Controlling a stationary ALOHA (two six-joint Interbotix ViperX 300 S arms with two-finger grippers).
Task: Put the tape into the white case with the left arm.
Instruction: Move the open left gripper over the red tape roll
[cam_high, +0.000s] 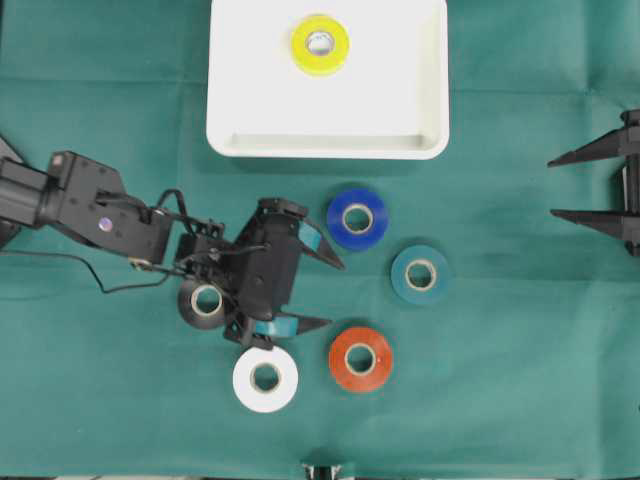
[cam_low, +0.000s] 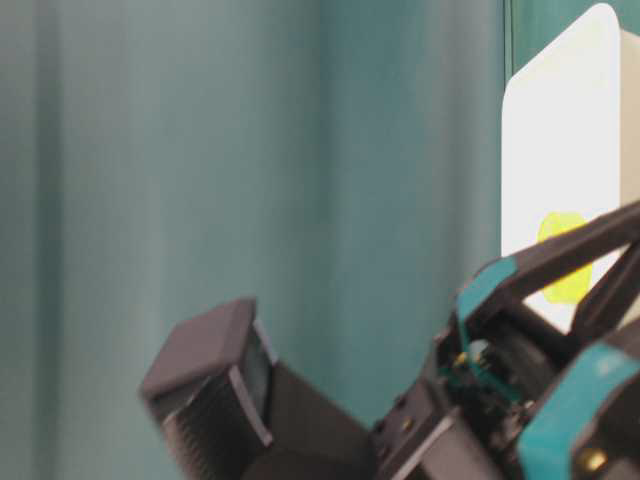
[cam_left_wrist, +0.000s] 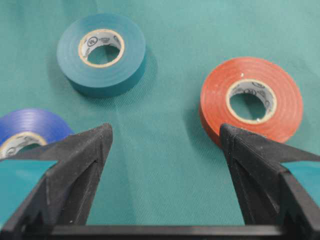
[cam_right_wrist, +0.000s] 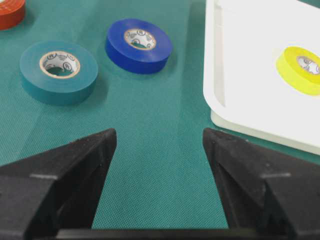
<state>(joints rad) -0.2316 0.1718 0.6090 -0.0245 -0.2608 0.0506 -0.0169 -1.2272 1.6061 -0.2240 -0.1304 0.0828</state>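
Taking the white case as landmark, the left gripper hovers below it with jaws spread wide and nothing between them, among loose rolls: black tape, white tape, red tape, blue tape, teal tape. Yellow tape lies inside the case. Far right of it, the right gripper gapes empty.

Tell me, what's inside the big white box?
One yellow tape roll lies flat inside the white case, near its far wall. Nothing else shows in there, and nothing covers it from overhead.
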